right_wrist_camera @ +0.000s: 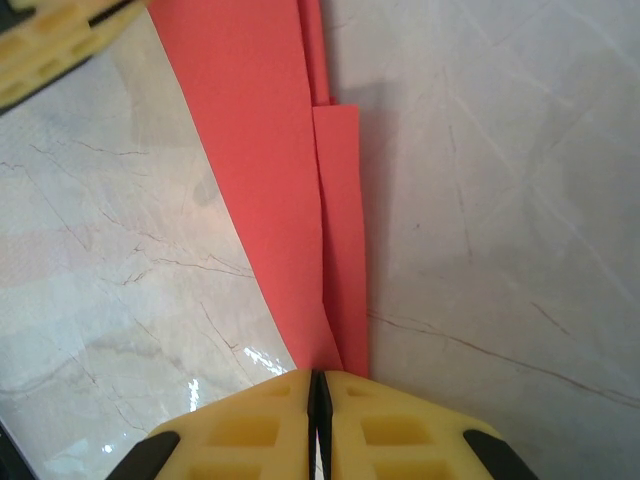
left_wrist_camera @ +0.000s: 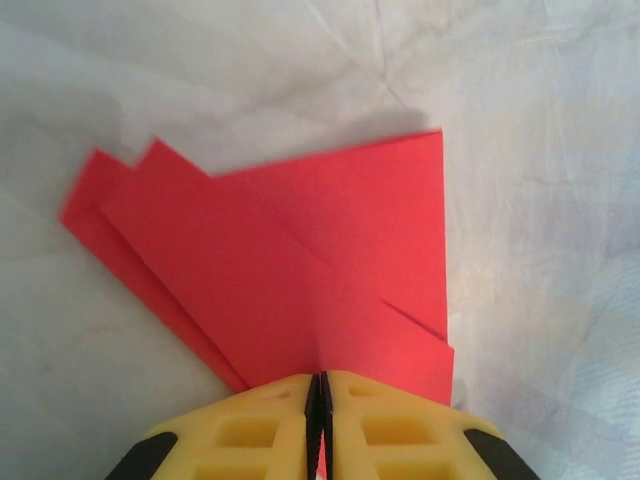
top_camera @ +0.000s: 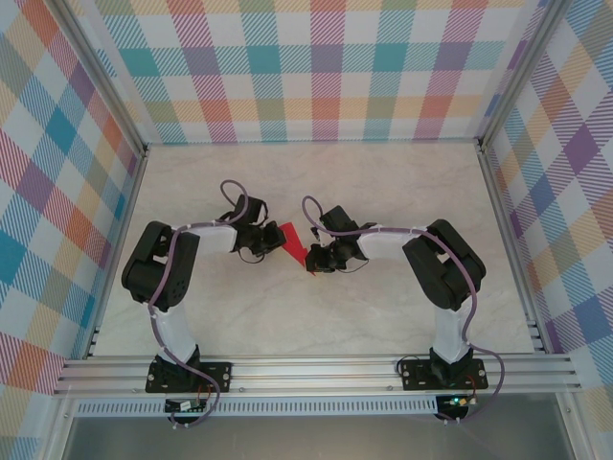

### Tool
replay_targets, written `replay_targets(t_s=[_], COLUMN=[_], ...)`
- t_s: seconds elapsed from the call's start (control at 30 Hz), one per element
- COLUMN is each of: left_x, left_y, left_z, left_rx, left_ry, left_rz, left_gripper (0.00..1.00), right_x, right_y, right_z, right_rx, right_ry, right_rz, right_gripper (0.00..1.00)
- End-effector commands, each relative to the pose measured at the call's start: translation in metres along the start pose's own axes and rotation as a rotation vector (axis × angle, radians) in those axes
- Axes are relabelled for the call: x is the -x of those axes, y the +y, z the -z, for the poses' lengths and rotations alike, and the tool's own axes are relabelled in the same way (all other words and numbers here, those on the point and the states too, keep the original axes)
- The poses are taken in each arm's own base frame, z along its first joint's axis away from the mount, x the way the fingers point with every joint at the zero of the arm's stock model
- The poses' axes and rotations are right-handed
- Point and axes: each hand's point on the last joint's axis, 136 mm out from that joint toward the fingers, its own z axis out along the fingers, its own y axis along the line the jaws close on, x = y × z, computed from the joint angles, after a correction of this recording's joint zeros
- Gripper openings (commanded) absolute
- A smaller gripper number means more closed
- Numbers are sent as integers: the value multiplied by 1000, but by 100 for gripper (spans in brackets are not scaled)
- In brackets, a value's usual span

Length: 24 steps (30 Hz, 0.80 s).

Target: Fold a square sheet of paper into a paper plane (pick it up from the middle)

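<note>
The red sheet of paper (top_camera: 293,243) is folded into a narrow, pointed paper plane shape and lies between my two grippers at mid table. In the left wrist view its layered flaps (left_wrist_camera: 300,250) fan out from the left gripper (left_wrist_camera: 319,378), whose jaws are shut on the paper's edge. The right wrist view shows a long folded strip of it (right_wrist_camera: 270,170) running away from the right gripper (right_wrist_camera: 318,374), also shut on it. From above, the left gripper (top_camera: 271,237) holds the wide end and the right gripper (top_camera: 311,259) holds the pointed end.
The pale marble-look table (top_camera: 316,172) lies under the paper, closed in by checkered walls (top_camera: 316,67) at the back and sides. An aluminium rail (top_camera: 316,369) with both arm bases runs along the near edge. A yellow finger of the left gripper (right_wrist_camera: 50,40) shows in the right wrist view's top left corner.
</note>
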Motion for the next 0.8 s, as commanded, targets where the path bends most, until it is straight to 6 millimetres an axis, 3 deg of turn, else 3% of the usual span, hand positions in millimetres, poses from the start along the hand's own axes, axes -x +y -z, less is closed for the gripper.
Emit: replay_targets(t_s=[0.0, 0.47, 0.77], left_x=[27, 61, 82], left_y=[45, 66, 57], left_z=[-2, 13, 43], left_rx=[158, 231, 279], left_ry=[-71, -141, -205], left_rz=[17, 42, -2], left_gripper=[13, 13, 16], right_x=[-54, -52, -19], right_y=[-56, -55, -24], right_z=[-9, -8, 4], right_rx=[-190, -188, -118], right_ry=[166, 158, 62], right_rz=[-88, -89, -55], right_gripper=[12, 13, 20])
